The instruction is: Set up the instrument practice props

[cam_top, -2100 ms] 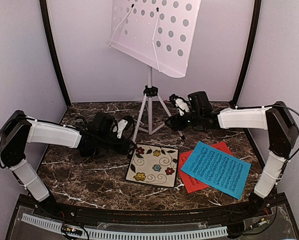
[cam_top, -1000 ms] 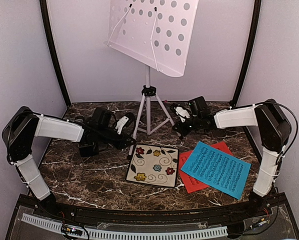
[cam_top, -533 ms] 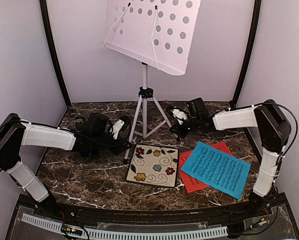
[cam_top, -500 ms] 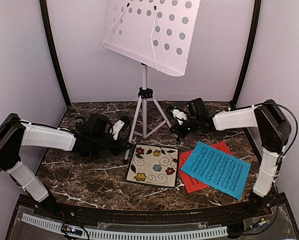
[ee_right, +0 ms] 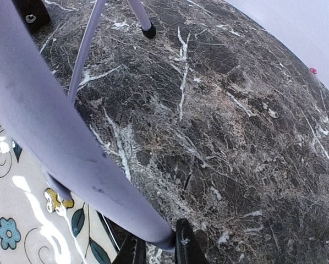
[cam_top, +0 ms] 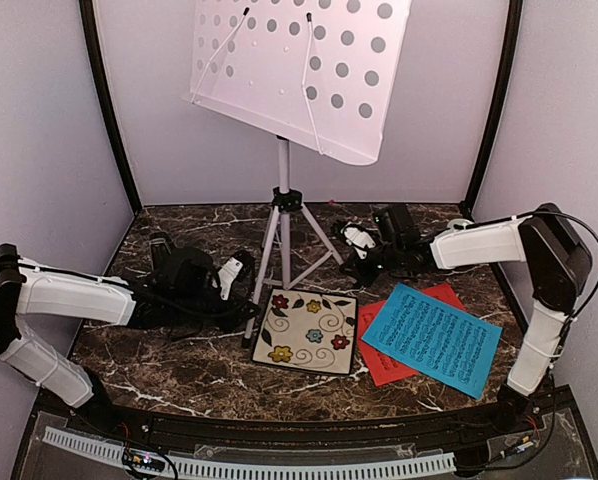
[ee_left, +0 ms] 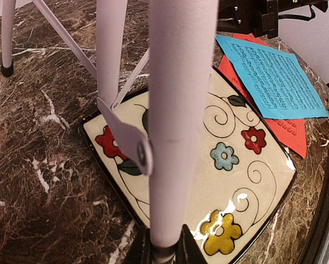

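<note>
The white perforated music stand [cam_top: 299, 70] rises on its tripod [cam_top: 279, 215] at the back middle of the marble table. My left gripper [cam_top: 241, 283] is shut on the tripod's front left leg [ee_left: 178, 126], low down near its foot. My right gripper [cam_top: 354, 248] is shut on the right leg [ee_right: 54, 132], also near the foot. In the left wrist view my gripper [ee_left: 162, 254] pinches the white tube; in the right wrist view my gripper [ee_right: 156, 248] does the same. A blue music sheet [cam_top: 431, 338] lies over a red music sheet [cam_top: 382, 366] at the front right.
A square floral tile [cam_top: 304, 330] lies just in front of the tripod, its edge under the left-held leg [ee_left: 230, 181]. The enclosure's walls and black corner posts [cam_top: 109, 110] close in the sides and back. Both forearms stretch low over the table.
The stand has shifted left and slightly toward the front, carried by both grippers. The left arm has stretched out lower over the table; the right gripper has moved only slightly toward the front.
</note>
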Robot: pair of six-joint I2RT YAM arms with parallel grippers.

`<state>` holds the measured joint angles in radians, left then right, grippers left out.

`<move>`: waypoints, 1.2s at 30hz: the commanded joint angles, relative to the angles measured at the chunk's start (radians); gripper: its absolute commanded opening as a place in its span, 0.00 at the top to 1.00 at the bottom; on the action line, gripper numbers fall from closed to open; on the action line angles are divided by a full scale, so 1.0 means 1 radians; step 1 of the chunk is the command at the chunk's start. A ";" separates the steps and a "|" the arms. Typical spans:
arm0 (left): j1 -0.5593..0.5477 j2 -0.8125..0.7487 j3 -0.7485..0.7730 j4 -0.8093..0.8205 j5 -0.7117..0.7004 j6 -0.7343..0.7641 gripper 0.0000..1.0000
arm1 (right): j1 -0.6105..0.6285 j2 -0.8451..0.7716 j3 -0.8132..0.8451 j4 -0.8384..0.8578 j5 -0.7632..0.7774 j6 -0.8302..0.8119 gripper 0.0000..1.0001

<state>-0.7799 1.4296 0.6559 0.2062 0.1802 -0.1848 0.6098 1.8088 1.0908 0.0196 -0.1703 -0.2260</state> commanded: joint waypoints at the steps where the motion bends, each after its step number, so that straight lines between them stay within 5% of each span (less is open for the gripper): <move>1: -0.047 -0.082 -0.076 -0.158 0.022 -0.113 1.00 | -0.039 -0.021 -0.026 -0.028 0.103 0.146 1.00; 24: -0.245 -0.138 -0.205 -0.117 -0.003 -0.242 1.00 | -0.064 -0.060 -0.034 -0.046 0.262 0.146 1.00; 36: -0.354 0.091 -0.153 0.095 0.027 -0.300 1.00 | -0.116 -0.037 0.029 -0.069 0.318 0.098 1.00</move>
<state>-1.0439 1.4296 0.5259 0.4297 0.0292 -0.4412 0.6140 1.7649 1.0740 -0.0563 -0.0875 -0.2474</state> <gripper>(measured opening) 0.130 0.143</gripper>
